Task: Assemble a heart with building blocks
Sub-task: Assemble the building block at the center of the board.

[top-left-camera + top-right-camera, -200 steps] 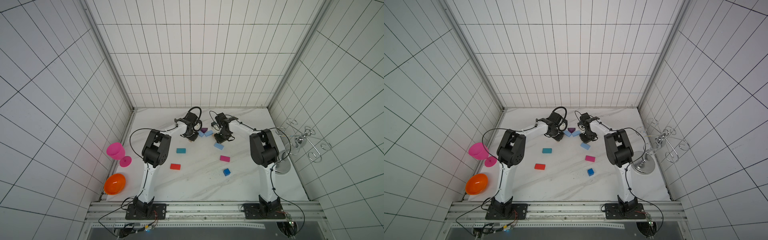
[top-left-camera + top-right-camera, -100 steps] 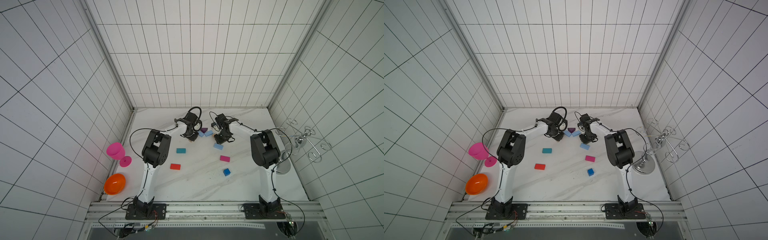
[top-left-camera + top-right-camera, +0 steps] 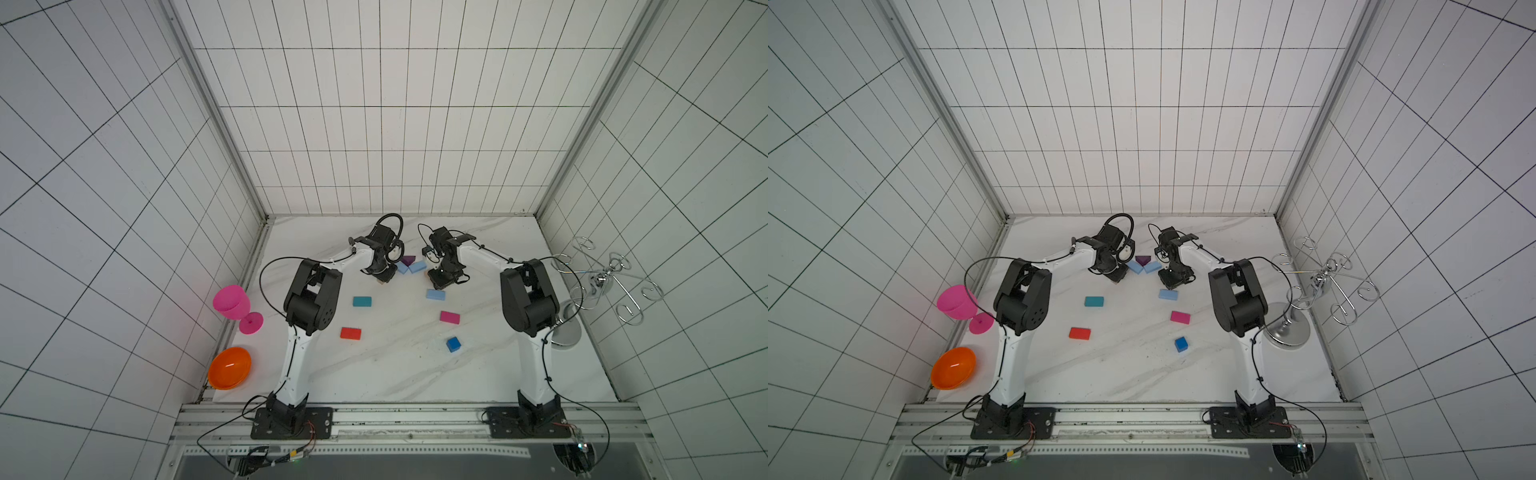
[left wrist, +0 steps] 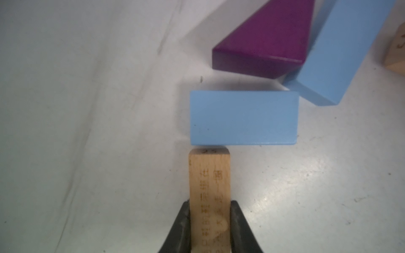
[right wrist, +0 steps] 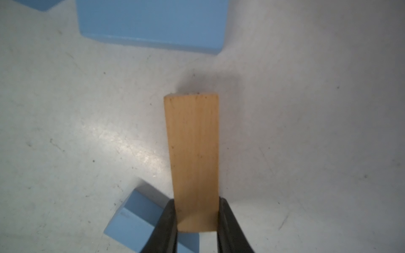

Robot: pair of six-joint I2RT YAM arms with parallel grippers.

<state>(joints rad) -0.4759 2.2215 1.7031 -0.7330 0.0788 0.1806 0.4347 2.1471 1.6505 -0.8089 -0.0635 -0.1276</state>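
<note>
White marbled table [image 3: 395,374]. Far middle: purple triangle [image 3: 408,260], with left light blue block [image 3: 402,268] and right light blue block [image 3: 417,267] just beside it in a V. Nearer, well apart: lone light blue block [image 3: 435,294], teal block [image 3: 362,301], red block [image 3: 350,333], magenta block [image 3: 450,317], blue cube [image 3: 454,344]. Left edge: pink goblet [image 3: 232,305], orange bowl [image 3: 230,368]. Right edge: wire stand [image 3: 566,332].

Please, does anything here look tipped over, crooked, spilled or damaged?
Nothing stands out. The teal block, red block and cube lie flat and apart; the goblet seems to stand upright. The left end effector grips a tan block squarely, the right end effector the other tan block. No spill or damage shows.
</note>
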